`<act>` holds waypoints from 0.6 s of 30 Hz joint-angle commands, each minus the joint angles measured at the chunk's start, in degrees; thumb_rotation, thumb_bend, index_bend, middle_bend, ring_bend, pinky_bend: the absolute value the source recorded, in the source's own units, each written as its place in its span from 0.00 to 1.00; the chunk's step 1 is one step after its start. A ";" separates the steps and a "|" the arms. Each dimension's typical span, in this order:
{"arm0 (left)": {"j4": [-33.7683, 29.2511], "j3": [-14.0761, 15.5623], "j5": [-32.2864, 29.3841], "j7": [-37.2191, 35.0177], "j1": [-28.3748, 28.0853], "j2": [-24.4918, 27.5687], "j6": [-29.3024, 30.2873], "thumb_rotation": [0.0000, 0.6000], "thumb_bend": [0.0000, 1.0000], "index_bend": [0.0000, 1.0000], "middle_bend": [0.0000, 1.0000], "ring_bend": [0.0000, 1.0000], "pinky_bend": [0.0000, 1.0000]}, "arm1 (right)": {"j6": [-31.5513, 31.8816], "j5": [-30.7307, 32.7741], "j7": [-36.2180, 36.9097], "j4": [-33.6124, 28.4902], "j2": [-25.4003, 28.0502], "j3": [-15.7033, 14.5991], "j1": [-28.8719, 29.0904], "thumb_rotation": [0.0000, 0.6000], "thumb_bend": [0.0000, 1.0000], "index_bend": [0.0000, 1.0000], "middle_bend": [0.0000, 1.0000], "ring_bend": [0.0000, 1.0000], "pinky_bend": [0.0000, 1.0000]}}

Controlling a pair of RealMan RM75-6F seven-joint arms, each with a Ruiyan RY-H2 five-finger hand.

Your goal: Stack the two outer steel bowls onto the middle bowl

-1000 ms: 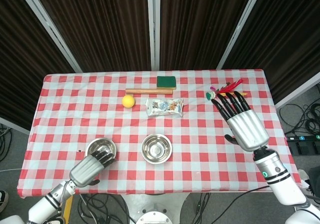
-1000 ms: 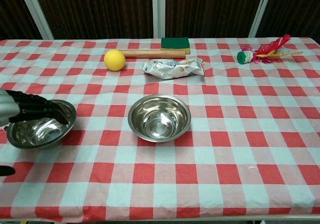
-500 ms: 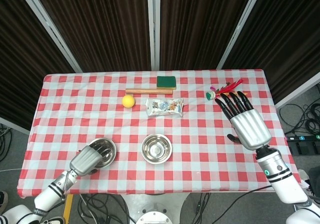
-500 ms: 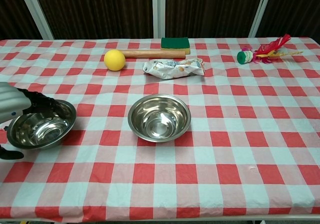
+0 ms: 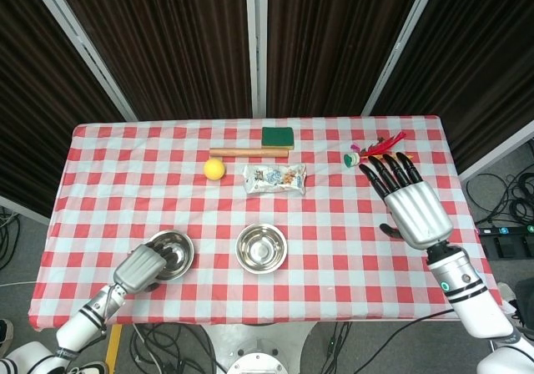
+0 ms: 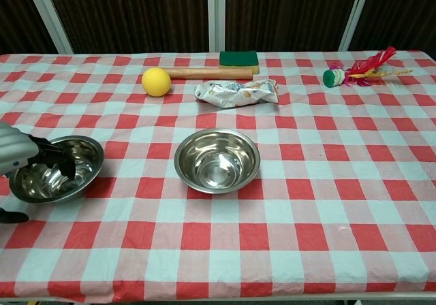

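Checked red-and-white cloth covers the surface, seen from above in the head view and from the front edge in the chest view. A shiny round steel bowl sits upright near the front middle. A second steel bowl of the same kind sits to its left, well apart from it. No third bowl is visible in either view.

The left robot hand is at the left bowl, its dark fingers hooked over the near rim and down into the hollow. It has not gripped the rim yet; the thumb still stands apart from the bowl. The bowl looks to rest on the cloth, possibly tipped slightly.

The right robot hand hovers above the right side of the surface, fingers spread and holding nothing.

Along the back lie a yellow ball, a wooden stick, a green sponge, a crinkled snack packet, and a red feathered shuttlecock.

Risk: smooth steel held only at one rim may slip or swing as it lifts, and could clang against the middle bowl, knocking it aside or landing crooked rather than nested.
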 commanded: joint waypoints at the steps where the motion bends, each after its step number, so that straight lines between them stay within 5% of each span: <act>1: 2.08 0.20 1.60 -1.38 -0.58 -1.30 1.57 1.00 0.17 0.46 0.50 0.43 0.51 | -0.02 0.27 -0.02 0.14 0.12 0.10 -0.05 1.00 0.00 0.00 0.04 0.00 0.00; 18: 11.88 1.40 3.62 -5.90 -2.58 -6.92 3.10 1.00 0.23 0.56 0.59 0.52 0.61 | -0.98 3.18 -0.17 1.34 0.44 0.71 0.25 1.00 0.00 0.00 0.04 0.00 0.00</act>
